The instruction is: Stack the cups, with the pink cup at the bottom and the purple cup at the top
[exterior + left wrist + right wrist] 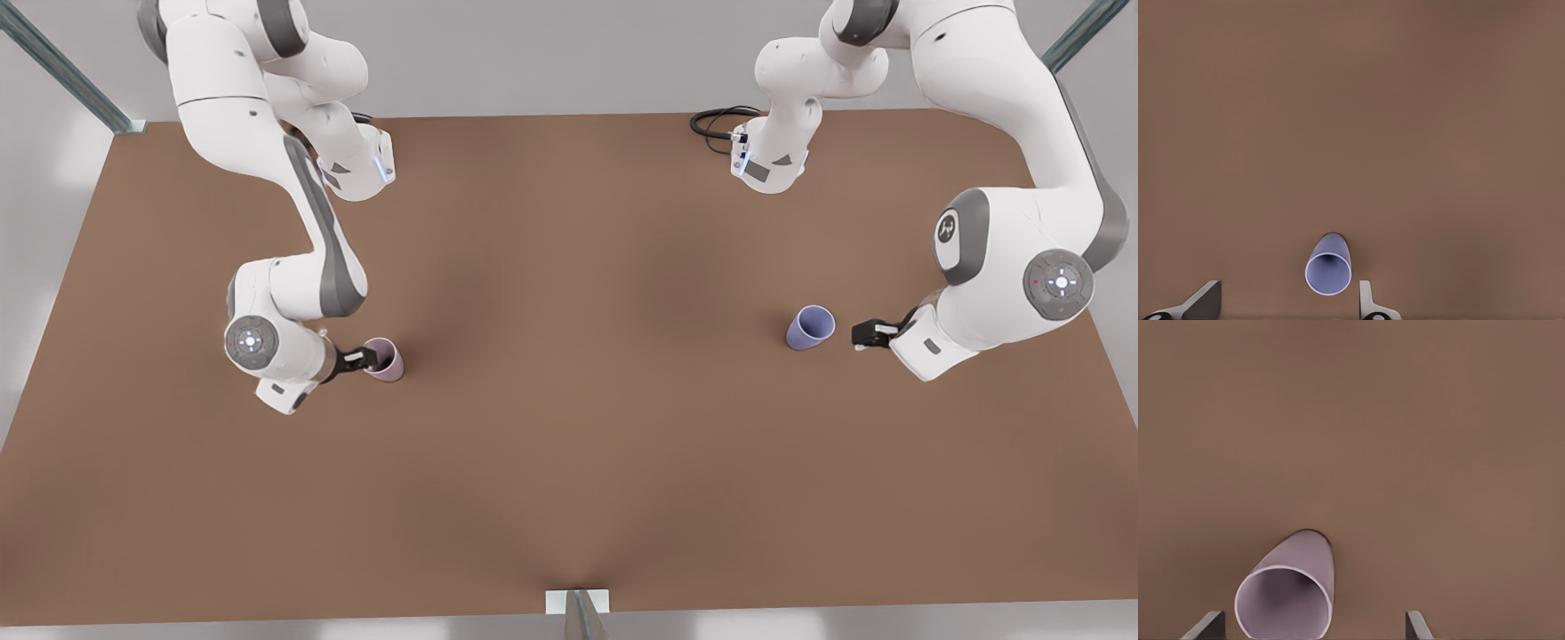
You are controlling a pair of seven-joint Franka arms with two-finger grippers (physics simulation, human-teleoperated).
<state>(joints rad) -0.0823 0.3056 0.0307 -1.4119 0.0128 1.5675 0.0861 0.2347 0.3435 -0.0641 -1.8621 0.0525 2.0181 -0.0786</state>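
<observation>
The pink cup (388,363) stands mouth up on the brown table (569,400), toward the front view's left. My right gripper (360,360) is at its rim, open, and its fingertips (1208,625) flank the pink cup (1288,590) without touching it. The purple cup (808,328) stands mouth up toward the front view's right. My left gripper (867,334) hovers just beside it, open and holding nothing. In the left wrist view the purple cup (1329,267) lies a little ahead of the left gripper (1286,303), nearer one finger.
A black cable (718,121) loops at the table's back edge near one arm base. Metal frame posts (62,67) stand at the back corners and another post (580,615) at the front edge. Bare table lies between the two cups.
</observation>
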